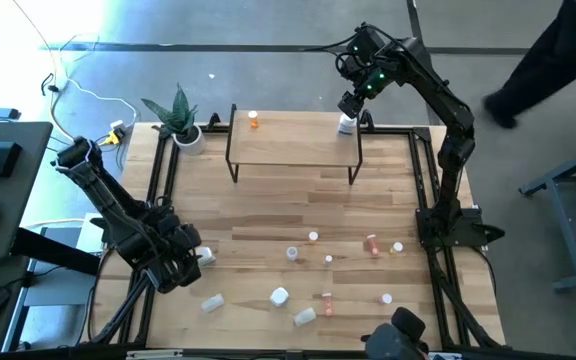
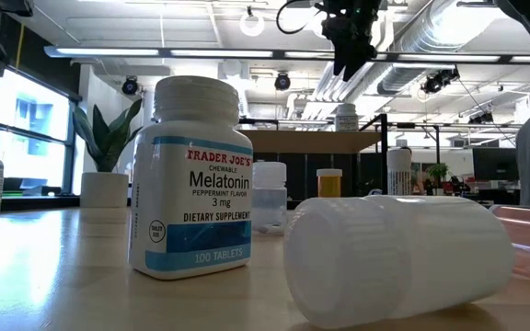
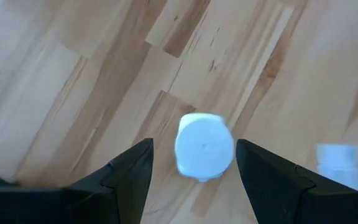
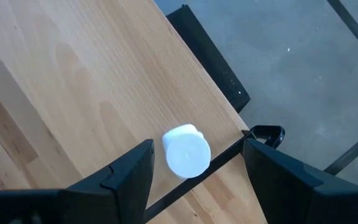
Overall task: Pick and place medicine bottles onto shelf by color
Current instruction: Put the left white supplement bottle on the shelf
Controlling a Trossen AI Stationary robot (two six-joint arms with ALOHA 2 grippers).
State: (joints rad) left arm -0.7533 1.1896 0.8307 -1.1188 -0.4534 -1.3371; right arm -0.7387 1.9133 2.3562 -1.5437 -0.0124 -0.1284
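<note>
The shelf [image 1: 293, 140], a low light-wood board on thin black legs, is taken as the landmark; it stands at the far middle of the planked tabletop [image 1: 268, 215].

A little to the left of the shelf and well nearer the table's front edge, the left gripper [image 1: 190, 262] is seen low over the wood. In the left wrist view its fingers [image 3: 126, 177] are spread, and a white-capped bottle [image 3: 204, 147] stands upright on the planks between them, touched by neither finger. A second white bottle [image 3: 339, 163] is seen just beside it, blurred.

Just off the shelf's left end a potted plant [image 1: 180, 115] is placed. On the shelf itself, near its left end, an orange bottle with a white cap [image 1: 254, 120] stands upright.

In front of the shelf, toward the table's front edge, the remaining medicine bottles are scattered: a white one lying on its side [image 1: 212, 302], a white one [image 1: 280, 295], another white one on its side [image 1: 304, 316], a clear one [image 1: 293, 254], a pinkish one [image 1: 372, 245] and an orange one [image 1: 327, 301], all well apart from the shelf. In the low view a white Trader Joe's Melatonin bottle [image 2: 191, 175] stands upright beside a white bottle on its side [image 2: 398, 257].

Above the shelf's right end the right gripper [image 1: 351, 108] hangs with its fingers [image 4: 129, 174] spread wide. A white bottle [image 4: 186, 151] stands upright near the shelf's right corner, below and between the fingers, apart from both.

To the right of the shelf, beyond the table, part of a person [image 1: 548, 55] is seen on the floor.
</note>
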